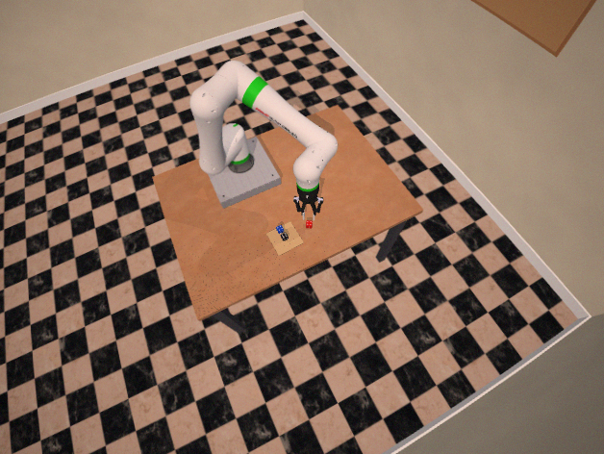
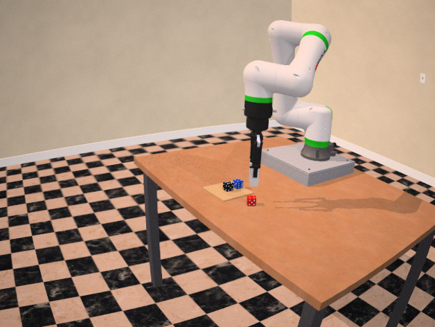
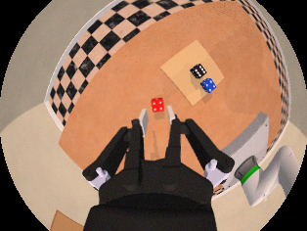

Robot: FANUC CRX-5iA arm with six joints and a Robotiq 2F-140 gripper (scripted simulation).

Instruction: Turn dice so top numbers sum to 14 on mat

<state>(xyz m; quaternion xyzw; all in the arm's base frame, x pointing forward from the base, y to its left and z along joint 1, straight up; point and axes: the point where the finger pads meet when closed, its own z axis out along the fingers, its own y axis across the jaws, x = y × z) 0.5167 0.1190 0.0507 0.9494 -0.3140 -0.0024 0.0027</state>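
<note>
A red die [image 1: 309, 223] lies on the bare table just off the mat's edge; it also shows in the exterior view [image 2: 251, 199] and in the wrist view [image 3: 157, 104]. A blue die [image 1: 280, 228] and a black die [image 1: 284, 236] sit side by side on the tan mat [image 1: 280, 239], which lies flat. My gripper [image 1: 308, 214] [image 2: 253, 181] hangs pointing down above the red die, clear of it. Its fingers are drawn in to a narrow gap with nothing between them. The pips are readable in the wrist view.
The grey robot base plate [image 2: 306, 164] stands on the table behind the gripper. The mat lies near the table's front edge [image 1: 273, 288].
</note>
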